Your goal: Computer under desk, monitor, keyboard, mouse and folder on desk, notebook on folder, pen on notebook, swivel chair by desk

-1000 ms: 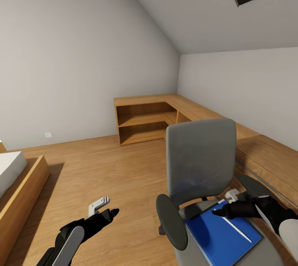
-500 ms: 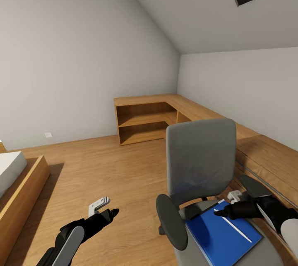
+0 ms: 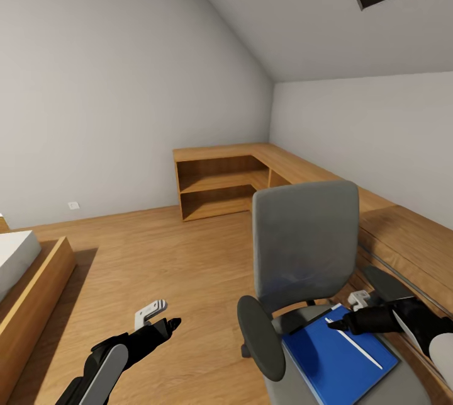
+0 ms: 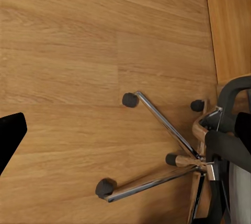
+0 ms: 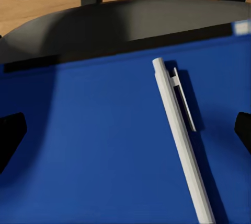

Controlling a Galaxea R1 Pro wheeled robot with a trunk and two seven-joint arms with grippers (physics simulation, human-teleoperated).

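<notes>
Swivel chair (image 3: 306, 247): grey, tall back, black armrests; we find it on the plank floor (image 3: 157, 254) beside the low wood cabinet (image 3: 220, 181).
Folder (image 3: 336, 358): blue, flat on the chair seat.
Pen (image 3: 355, 343): white, lying on the folder.
Right tool (image 3: 336, 324): low over the folder at the pen's far end; we see its jaws spread wide, holding nothing.
Left tool (image 3: 168, 324): over bare floor; we cannot tell its opening.
Chair base (image 4: 172, 156): metal spokes on castors.

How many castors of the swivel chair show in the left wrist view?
4: castors at and, all on the wood floor under the swivel chair. More may sit hidden beneath the seat.
</notes>
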